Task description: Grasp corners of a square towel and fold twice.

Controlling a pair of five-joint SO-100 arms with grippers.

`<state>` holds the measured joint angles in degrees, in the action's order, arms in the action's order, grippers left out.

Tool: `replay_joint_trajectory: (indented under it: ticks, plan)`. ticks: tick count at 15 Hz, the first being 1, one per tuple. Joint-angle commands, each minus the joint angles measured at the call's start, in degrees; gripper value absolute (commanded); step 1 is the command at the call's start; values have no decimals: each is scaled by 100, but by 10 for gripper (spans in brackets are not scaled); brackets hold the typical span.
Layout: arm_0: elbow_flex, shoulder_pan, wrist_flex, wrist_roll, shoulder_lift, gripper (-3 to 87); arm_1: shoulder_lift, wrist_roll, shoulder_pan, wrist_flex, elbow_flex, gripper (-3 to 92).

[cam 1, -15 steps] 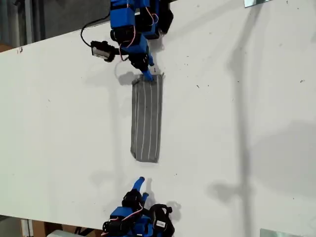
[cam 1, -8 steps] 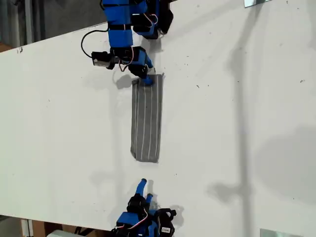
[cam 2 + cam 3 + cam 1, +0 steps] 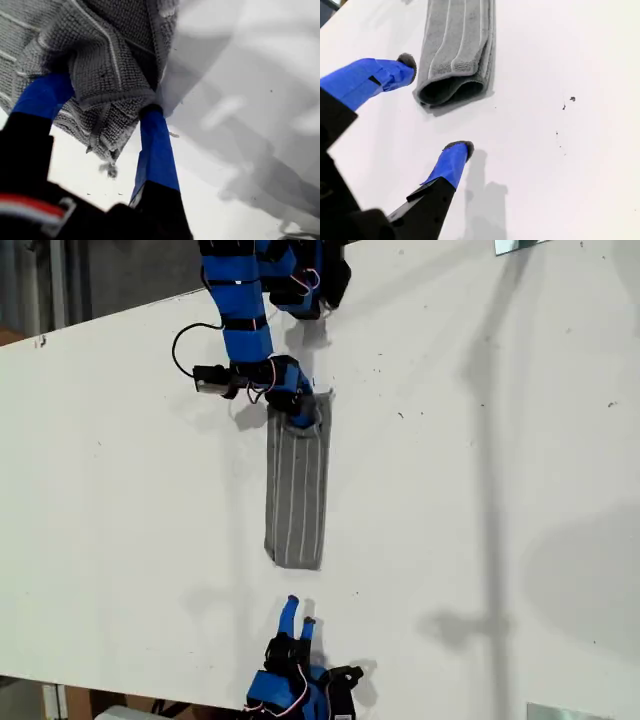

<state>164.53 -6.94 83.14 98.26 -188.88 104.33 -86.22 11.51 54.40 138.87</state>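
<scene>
You see the towel (image 3: 297,485) lying as a long folded strip (nubby grey weave, thin white stripes) mid-counter (image 3: 480,490) in the exterior view. My first hand (image 3: 107,107) is clamped on its far end; my second hand (image 3: 437,105) hangs spread apart just beside the near rounded fold.

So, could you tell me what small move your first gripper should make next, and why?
Probably lift slightly and carry that end toward my second gripper. My first gripper has its jaws around the towel's far end, and the towel lies as a long narrow strip, one fold short.
</scene>
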Motion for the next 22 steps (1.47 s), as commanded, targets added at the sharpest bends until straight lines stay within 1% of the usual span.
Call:
replay_joint_trajectory:
  ticks: [1, 2, 4, 7, 10, 12, 13, 15, 17, 20, 21, 22]
  plan:
    - [-26, 132, 97, 79, -35, 301, 501, -448, -123, 26, 299, 221]
    - [-26, 141, 97, 79, -53, 302, 457, -633, -290, 26, 290, 168]
    - [-18, 141, 123, 70, -123, 298, 466, -826, -387, 26, 316, -2]
    - [-9, 176, 132, 62, -185, 300, 677, -940, -466, 237, 404, -2]
    - [-9, 158, 132, 44, -185, 300, 1652, -888, -325, 1846, -149, -1]
    - [-9, 141, 132, 35, -185, 300, 2065, -571, -211, 2505, -686, -1]
    - [-9, 141, 132, 35, -185, 300, 2188, -589, -158, 2892, -949, -1]
    - [-9, 132, 132, 44, -185, 302, 2602, -1046, -53, 3735, -1011, -1]
    - [-9, 132, 132, 44, -185, 302, 3560, -1538, 35, 4069, -606, -1]
    - [-9, 149, 132, 53, -185, 302, 3551, -2101, -88, 4245, -835, -1]
    - [-9, 185, 132, 53, -185, 303, 3560, -2408, -246, 4623, -1151, -1]
    - [-9, 202, 132, 62, -185, 304, 3586, -2496, -334, 4992, -1547, -1]
